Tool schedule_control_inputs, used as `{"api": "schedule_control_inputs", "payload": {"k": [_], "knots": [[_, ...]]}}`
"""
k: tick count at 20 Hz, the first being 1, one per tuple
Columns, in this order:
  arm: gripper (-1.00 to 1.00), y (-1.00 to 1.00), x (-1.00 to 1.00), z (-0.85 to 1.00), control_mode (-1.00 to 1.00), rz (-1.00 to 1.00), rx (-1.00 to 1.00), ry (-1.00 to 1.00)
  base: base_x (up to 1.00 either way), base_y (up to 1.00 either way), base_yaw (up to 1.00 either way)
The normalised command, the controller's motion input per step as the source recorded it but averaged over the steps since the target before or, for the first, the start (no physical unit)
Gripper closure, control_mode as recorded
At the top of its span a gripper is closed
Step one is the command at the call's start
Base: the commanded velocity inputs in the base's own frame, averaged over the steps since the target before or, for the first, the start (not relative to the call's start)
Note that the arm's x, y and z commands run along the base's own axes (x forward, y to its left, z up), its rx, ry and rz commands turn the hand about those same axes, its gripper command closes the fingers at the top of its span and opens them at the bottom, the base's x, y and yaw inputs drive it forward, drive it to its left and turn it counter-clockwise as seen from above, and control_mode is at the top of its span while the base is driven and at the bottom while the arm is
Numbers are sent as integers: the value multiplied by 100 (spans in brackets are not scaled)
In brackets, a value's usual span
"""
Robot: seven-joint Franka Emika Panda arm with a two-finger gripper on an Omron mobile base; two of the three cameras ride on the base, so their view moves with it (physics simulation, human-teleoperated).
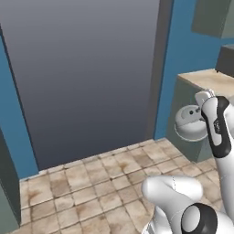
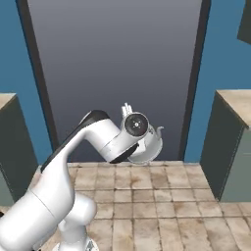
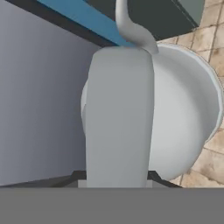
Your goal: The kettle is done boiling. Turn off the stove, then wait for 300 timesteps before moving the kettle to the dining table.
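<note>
A broad grey panel (image 1: 87,77) framed in dark trim fills the wall ahead, with blue wall (image 2: 223,54) on either side of it. Below it runs a floor of worn beige tiles (image 1: 91,192). In the left base view a beige marble-topped table (image 1: 208,78) on a grey-green cabinet stands at the right, a dark boxy shape (image 1: 226,59) sitting on its far end. In the right base view the same cabinet (image 2: 230,147) stands at the right edge.

The white arm (image 2: 63,181) rises from the lower left of the right base view and bends toward the middle. At its end the claw (image 2: 128,112) is clenched on the kettle (image 2: 149,144), which hangs in the air above the floor, in front of the grey panel, clear of every surface. In the left base view the kettle (image 1: 189,123) is seen beside the front of the grey-green cabinet, just left of the arm's dark-jointed wrist. In the hand view the kettle's flat grey handle (image 3: 119,118) runs up the middle, the rounded silver body (image 3: 183,109) bulging behind it and the curved spout (image 3: 129,26) at the top.
</note>
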Motion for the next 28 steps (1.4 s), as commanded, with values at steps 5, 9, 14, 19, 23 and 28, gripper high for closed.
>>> {"api": "schedule_control_inputs", "payload": {"k": [5, 9, 14, 19, 23, 28], "knots": [[100, 0, 0, 0, 100, 0, 0, 0, -13, 0, -40], [100, 0, 0, 0, 100, 0, 0, 0, 0, 0, -41], [100, 0, 0, 0, 100, 0, 0, 0, 0, 0, -44], [100, 0, 0, 0, 100, 0, 0, 0, 3, -14, -38], [100, 0, 0, 0, 100, 0, 0, 0, 16, -34, -29], [100, 0, 0, 0, 100, 0, 0, 0, 8, -44, -29]]}}
